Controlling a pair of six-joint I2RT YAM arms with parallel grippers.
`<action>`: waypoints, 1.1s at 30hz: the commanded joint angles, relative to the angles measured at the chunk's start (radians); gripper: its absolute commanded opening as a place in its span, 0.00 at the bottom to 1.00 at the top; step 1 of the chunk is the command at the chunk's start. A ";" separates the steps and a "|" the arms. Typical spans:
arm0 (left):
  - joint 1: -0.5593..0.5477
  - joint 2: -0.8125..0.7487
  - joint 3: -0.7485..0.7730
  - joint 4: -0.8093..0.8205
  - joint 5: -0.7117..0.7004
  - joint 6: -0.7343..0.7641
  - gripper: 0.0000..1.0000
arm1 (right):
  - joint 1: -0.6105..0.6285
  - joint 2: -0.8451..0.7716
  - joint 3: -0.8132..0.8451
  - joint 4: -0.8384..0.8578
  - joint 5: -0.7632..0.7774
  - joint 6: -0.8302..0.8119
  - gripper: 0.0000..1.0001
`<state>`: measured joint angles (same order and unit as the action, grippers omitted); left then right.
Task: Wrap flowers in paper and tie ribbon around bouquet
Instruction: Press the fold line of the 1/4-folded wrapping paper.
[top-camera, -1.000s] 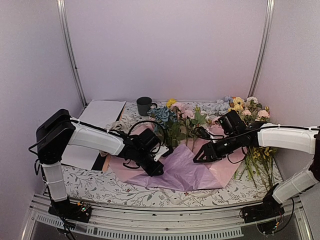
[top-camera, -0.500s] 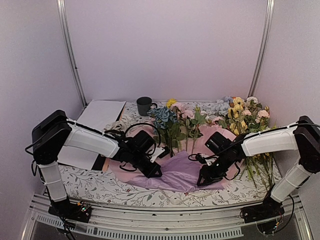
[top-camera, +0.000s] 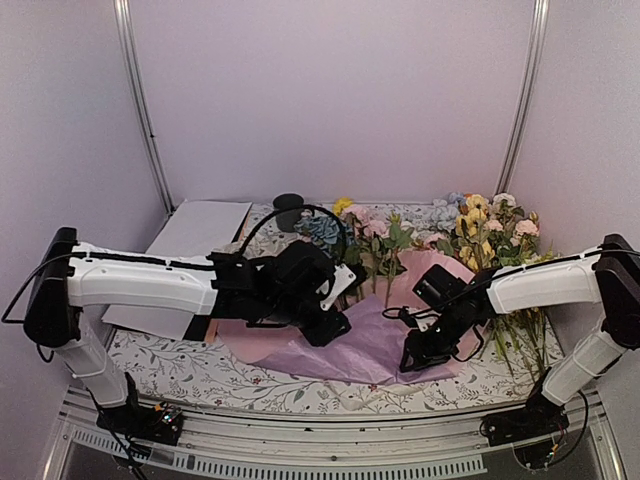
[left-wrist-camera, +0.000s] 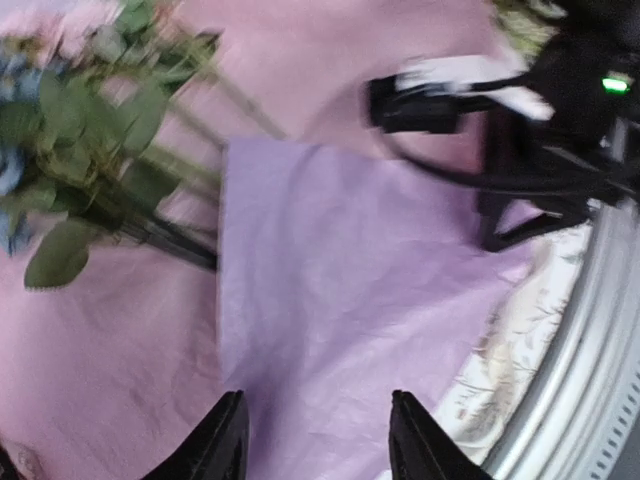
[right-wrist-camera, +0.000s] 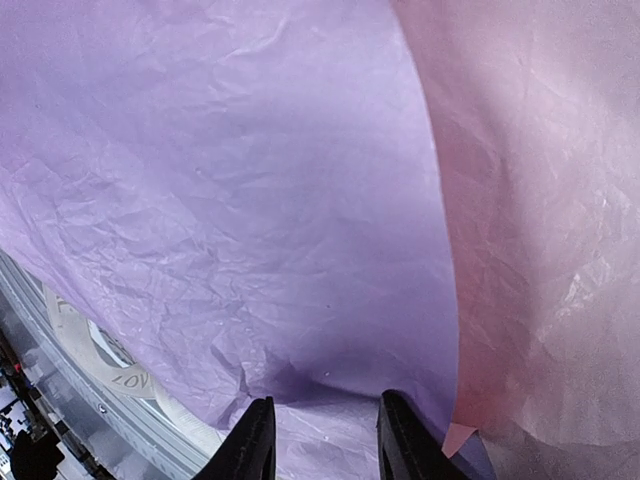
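Observation:
The flowers (top-camera: 345, 240) lie with their stems on the paper (top-camera: 370, 345), a lilac sheet over a pinkish layer (top-camera: 447, 272). My left gripper (top-camera: 335, 328) hovers over the lilac sheet near the stems, open and empty; in the left wrist view my left gripper (left-wrist-camera: 320, 442) has only the paper (left-wrist-camera: 330, 280) below and the flowers (left-wrist-camera: 80, 140) at upper left. My right gripper (top-camera: 410, 362) is down at the paper's near right edge. In the right wrist view my right gripper (right-wrist-camera: 325, 440) has its jaws apart over creased lilac paper (right-wrist-camera: 220, 200). The pale ribbon lies along the paper's near edge, and no wrapped bouquet shows.
A dark mug (top-camera: 290, 207) and a flat white sheet (top-camera: 200, 230) are at the back left. Loose long-stemmed yellow and pink flowers (top-camera: 500, 225) pile at the right, stems (top-camera: 520, 335) trailing forward. The metal rail (top-camera: 300, 440) runs along the table's near edge.
My left gripper has opened, let go of the paper and shifted right toward the stems. My right gripper dropped to the paper's near right edge and narrowed its jaws.

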<state>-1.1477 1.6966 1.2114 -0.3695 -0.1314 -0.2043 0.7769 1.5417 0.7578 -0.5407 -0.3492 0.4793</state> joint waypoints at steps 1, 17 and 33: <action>-0.044 -0.056 -0.098 0.103 0.164 0.018 0.38 | -0.002 0.008 0.016 -0.050 0.031 -0.006 0.37; 0.033 0.127 -0.267 0.139 0.220 -0.135 0.29 | 0.085 -0.094 0.164 -0.087 0.002 -0.079 0.35; 0.066 0.057 -0.367 0.157 0.247 -0.174 0.29 | 0.045 -0.008 -0.045 -0.075 -0.007 0.048 0.26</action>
<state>-1.1046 1.7763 0.9073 -0.1474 0.0975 -0.3508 0.8791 1.5879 0.7834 -0.5606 -0.4145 0.4774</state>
